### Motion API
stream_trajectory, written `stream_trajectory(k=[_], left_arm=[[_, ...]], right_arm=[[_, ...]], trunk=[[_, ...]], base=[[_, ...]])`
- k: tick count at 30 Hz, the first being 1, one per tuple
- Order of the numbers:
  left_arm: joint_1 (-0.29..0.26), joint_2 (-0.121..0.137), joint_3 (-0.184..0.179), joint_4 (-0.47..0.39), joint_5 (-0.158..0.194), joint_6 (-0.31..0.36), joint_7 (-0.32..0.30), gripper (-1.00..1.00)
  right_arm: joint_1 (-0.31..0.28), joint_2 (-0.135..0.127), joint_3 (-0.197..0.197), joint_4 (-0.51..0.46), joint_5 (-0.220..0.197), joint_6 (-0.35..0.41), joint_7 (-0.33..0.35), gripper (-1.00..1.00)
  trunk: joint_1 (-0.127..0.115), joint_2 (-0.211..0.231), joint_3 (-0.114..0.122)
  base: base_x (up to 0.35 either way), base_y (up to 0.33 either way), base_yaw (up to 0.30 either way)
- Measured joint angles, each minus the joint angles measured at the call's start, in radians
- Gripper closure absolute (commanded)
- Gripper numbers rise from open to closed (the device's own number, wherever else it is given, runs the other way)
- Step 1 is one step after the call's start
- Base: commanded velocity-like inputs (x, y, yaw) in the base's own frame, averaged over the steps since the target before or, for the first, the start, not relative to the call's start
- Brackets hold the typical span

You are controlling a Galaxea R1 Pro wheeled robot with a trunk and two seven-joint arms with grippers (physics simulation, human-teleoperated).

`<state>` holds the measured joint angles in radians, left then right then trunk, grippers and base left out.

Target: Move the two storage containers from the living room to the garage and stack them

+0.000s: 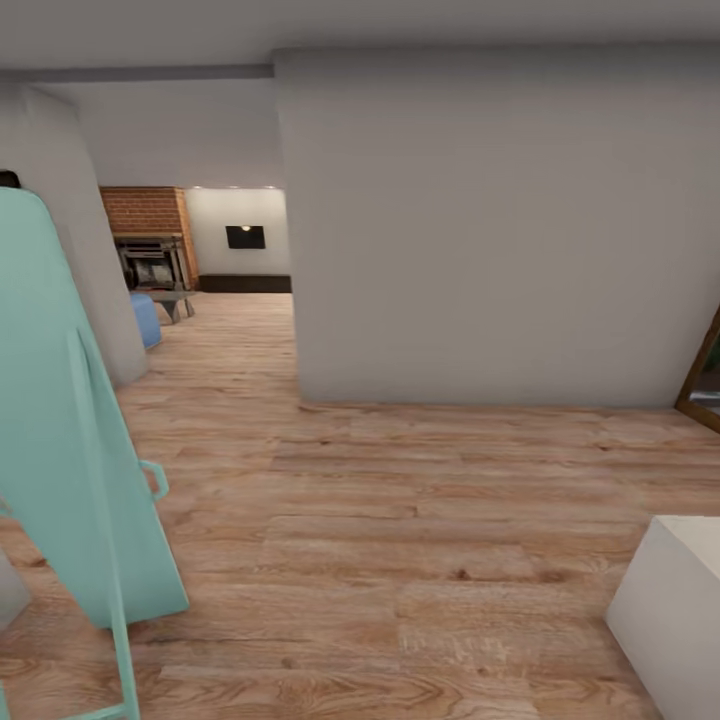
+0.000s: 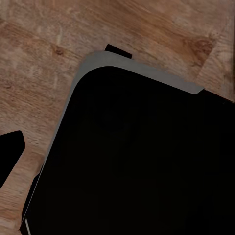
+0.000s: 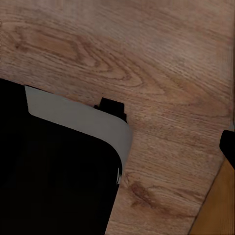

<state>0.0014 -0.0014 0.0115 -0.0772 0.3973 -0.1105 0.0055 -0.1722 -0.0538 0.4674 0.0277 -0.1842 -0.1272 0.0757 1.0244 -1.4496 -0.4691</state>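
Ahead, past the corner of a broad pale grey wall (image 1: 480,230), the living room (image 1: 215,270) opens at the far end of the light wood plank floor (image 1: 400,540), seen from the head camera. Its red brick chimney (image 1: 148,210) stands above a dark ornate fireplace (image 1: 152,262), with a small grey bench (image 1: 172,300) and a rounded blue seat (image 1: 145,318) just in front of it, and a dark rectangular panel (image 1: 245,237) hangs on the white far wall. Nearer, a tall mint-green slab-like piece with a thin frame and a small handle (image 1: 70,430) leans close at the left edge of the head view, beside a pale curved wall (image 1: 75,230). A white box-like corner (image 1: 675,610) sits low at the right, and a wood-framed edge (image 1: 705,375) shows at the far right by the wall. Both wrist cameras look down on brown wood planks, each over a large black rounded body with a grey rim (image 2: 137,161) (image 3: 58,171). Dark tips at the picture edges may be fingers, but I cannot tell whether either gripper is spread or pressed together.
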Motion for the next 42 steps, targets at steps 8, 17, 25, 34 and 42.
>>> stream_trajectory(k=[8, 17, 25, 34, 42], left_arm=[[0.000, 0.000, 0.000, 0.000, 0.000, 0.000, 0.000, -1.00], [0.000, 0.000, 0.000, 0.000, 0.000, 0.000, 0.000, -1.00], [0.000, -0.001, 0.000, 0.000, 0.000, 0.000, 0.000, -1.00], [0.000, -0.001, 0.000, 0.000, 0.000, 0.000, 0.000, -1.00], [0.000, -0.001, 0.000, 0.000, 0.000, 0.000, 0.000, -1.00]], right_arm=[[0.000, -0.002, -0.002, 0.000, 0.000, -0.001, 0.000, -1.00], [0.000, -0.002, -0.003, 0.000, 0.001, -0.002, -0.001, -1.00], [0.000, -0.001, -0.002, 0.000, 0.002, -0.002, -0.001, -1.00], [0.000, -0.001, -0.002, 0.000, 0.002, -0.002, -0.002, -1.00], [0.000, 0.000, 0.003, 0.000, 0.005, -0.002, -0.001, -1.00]], trunk=[[0.000, 0.000, 0.000], [0.000, 0.000, 0.000], [0.000, 0.000, 0.000], [0.000, 0.000, 0.000], [0.000, 0.000, 0.000]], base=[[0.320, 0.000, 0.131], [0.320, 0.000, 0.005], [0.320, 0.000, 0.000], [0.320, 0.000, 0.000], [0.320, 0.000, 0.000]])
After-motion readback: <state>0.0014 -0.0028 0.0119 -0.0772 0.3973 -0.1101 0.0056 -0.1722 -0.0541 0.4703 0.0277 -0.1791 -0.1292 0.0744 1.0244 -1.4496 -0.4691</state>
